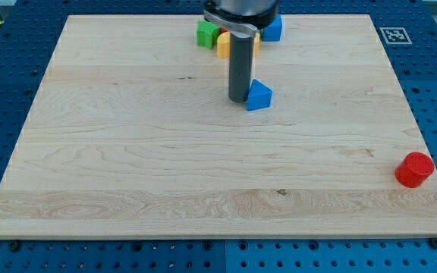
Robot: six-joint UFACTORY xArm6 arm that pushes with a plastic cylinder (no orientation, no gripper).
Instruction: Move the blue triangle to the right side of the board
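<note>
Camera view, the only one: my tip point(239, 98) stood on the wooden board point(127, 167), pressed against the left face of the blue triangle point(259, 95), or so close to it that no gap showed. The step in hand looked like the start of the push itself, with the approach done and the block barely off the board's middle, toward the view's top. There was no hand to open or close here, just a bare dark rod that gripped nothing and touched, at most, that one block. The next move called for a steady slide toward the view's right, keeping the rod behind the block's middle so it would not spin off. Beyond my tip, toward the view's top, sat a cluster: a green block point(207, 33), a yellow block point(224, 44) and a second blue block point(272, 29), partly hidden by the arm. Far off to the right and lower, a red cylinder point(415, 169) stood near the board's edge, well apart from the push line.
</note>
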